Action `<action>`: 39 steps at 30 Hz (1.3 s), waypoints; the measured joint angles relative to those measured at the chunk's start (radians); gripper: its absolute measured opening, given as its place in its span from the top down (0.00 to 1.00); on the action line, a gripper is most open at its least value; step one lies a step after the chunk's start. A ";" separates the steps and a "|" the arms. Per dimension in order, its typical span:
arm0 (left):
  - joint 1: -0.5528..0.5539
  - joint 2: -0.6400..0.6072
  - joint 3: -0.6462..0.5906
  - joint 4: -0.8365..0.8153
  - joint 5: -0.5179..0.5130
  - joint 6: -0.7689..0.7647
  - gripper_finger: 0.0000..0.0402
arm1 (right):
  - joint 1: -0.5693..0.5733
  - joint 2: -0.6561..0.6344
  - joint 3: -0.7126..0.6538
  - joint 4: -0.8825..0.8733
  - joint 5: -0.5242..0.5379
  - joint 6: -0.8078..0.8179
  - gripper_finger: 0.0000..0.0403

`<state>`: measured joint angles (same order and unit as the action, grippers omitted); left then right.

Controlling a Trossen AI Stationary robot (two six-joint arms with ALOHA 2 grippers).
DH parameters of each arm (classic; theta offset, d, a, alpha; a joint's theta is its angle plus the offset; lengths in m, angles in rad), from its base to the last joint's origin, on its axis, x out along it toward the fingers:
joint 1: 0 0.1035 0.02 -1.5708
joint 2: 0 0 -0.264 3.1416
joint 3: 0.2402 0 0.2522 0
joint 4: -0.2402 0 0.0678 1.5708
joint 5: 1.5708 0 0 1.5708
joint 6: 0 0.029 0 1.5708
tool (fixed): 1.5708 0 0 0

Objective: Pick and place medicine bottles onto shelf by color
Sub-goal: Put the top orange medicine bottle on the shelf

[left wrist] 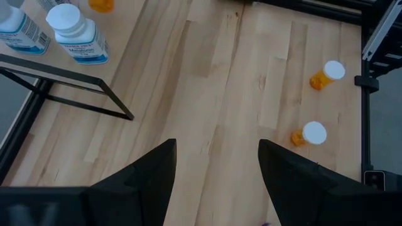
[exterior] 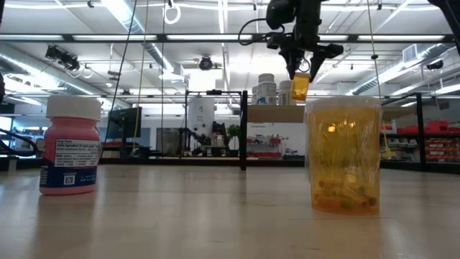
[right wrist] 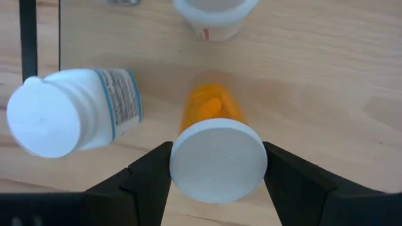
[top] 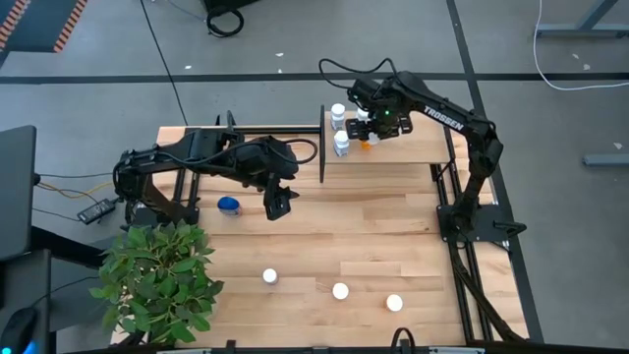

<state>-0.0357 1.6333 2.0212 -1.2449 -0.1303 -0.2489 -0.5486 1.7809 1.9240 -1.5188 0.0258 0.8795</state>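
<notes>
My right gripper (top: 369,126) is over the shelf (top: 413,149) at the far side of the table, shut on an orange medicine bottle (right wrist: 210,107) with a white cap. Three white bottles (top: 339,112) (top: 341,144) stand on the shelf's left part, beside it. My left gripper (left wrist: 217,176) hangs open above the table's left middle with nothing between its fingers. A squat blue bottle (top: 229,205) stands on the table just to its left. Three white-capped bottles (top: 270,276) (top: 340,290) (top: 394,302) stand near the front edge; one is pink-bodied (exterior: 70,147) and two are orange (exterior: 343,155). My right gripper pinches the orange bottle's white cap (right wrist: 218,160) between its two fingers, one on each side of the rim. The fingers come from above, pointing down. The bottle hangs upright below them (exterior: 300,86), its base just above the shelf panel.
A black upright rail (top: 322,143) bounds the shelf's left end. A green leafy plant (top: 157,280) fills the table's near left corner. Bare tabletop (top: 373,221) lies between the shelf and the front row of bottles.
</notes>
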 joint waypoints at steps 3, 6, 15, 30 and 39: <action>0.000 0.000 0.000 0.000 0.000 0.000 0.42 | 0.004 0.000 0.000 0.000 0.000 0.010 0.40; 0.000 0.000 0.000 0.000 0.000 0.001 0.42 | 0.004 0.000 0.000 0.000 0.000 0.020 0.40; 0.000 -0.001 0.000 -0.014 0.000 0.002 0.42 | 0.014 0.037 -0.003 0.011 -0.017 0.023 0.40; -0.001 -0.001 0.000 -0.043 0.000 0.002 0.42 | 0.014 0.038 -0.003 -0.002 -0.007 -0.006 0.40; -0.001 -0.001 0.000 -0.043 0.000 0.010 0.42 | 0.014 0.038 -0.002 -0.004 -0.009 -0.016 0.39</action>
<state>-0.0368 1.6325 2.0212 -1.2881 -0.1303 -0.2392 -0.5343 1.8191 1.9217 -1.5228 0.0169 0.8635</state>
